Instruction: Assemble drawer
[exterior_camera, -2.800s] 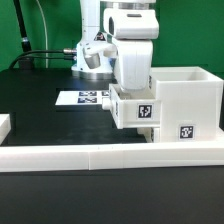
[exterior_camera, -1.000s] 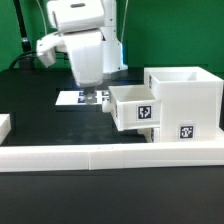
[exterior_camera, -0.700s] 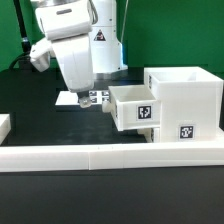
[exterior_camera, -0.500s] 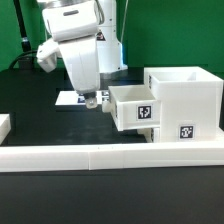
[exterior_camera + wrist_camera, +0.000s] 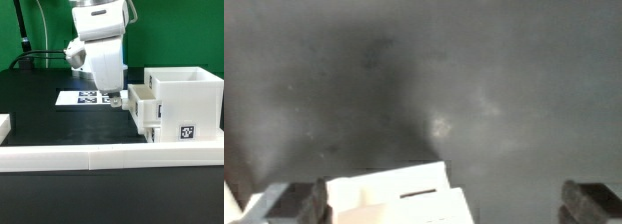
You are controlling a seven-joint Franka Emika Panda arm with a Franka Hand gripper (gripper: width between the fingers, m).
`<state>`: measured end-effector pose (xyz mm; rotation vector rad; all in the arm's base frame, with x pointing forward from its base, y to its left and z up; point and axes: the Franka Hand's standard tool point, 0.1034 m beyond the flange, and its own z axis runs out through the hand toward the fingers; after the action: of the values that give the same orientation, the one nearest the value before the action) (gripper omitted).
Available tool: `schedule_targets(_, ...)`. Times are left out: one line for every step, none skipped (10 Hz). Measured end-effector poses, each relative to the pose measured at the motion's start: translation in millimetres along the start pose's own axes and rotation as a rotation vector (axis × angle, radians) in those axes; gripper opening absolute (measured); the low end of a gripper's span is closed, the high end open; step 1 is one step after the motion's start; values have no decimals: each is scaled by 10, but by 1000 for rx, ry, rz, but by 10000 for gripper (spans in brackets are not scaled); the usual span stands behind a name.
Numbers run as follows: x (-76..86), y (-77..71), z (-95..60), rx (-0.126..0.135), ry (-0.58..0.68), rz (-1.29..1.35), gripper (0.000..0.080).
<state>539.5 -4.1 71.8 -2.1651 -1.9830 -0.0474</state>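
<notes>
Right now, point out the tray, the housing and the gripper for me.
tray (image 5: 141,101): exterior view, on its side wall, partly inside the housing.
housing (image 5: 190,97): exterior view, on its front face.
gripper (image 5: 116,100): exterior view, between the fingertips, at the tray's front.

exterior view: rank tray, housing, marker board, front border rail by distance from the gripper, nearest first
1. Tray: right at the gripper, on the exterior view's right of it, part-way into the housing.
2. Marker board: on the table just to the exterior view's left.
3. Housing: beyond the tray, farther right.
4. Border rail: along the front edge, farthest.

Board versus housing is close.
</notes>
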Motion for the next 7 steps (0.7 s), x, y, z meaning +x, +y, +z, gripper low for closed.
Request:
schedule_targets(80, -14, 19, 3, 2, 13, 649)
schedule_targets(153, -20, 33, 5, 3, 30, 649)
schedule_targets(235, -23, 48, 5, 5, 44, 649)
schedule_targets(276, -27, 53, 6, 5, 49, 649)
schedule_targets(286, -31, 57, 7, 4, 56, 649)
schedule_targets(286, -39, 65, 7, 4, 58, 649)
schedule_targets(268, -56, 69, 7, 3, 59, 649)
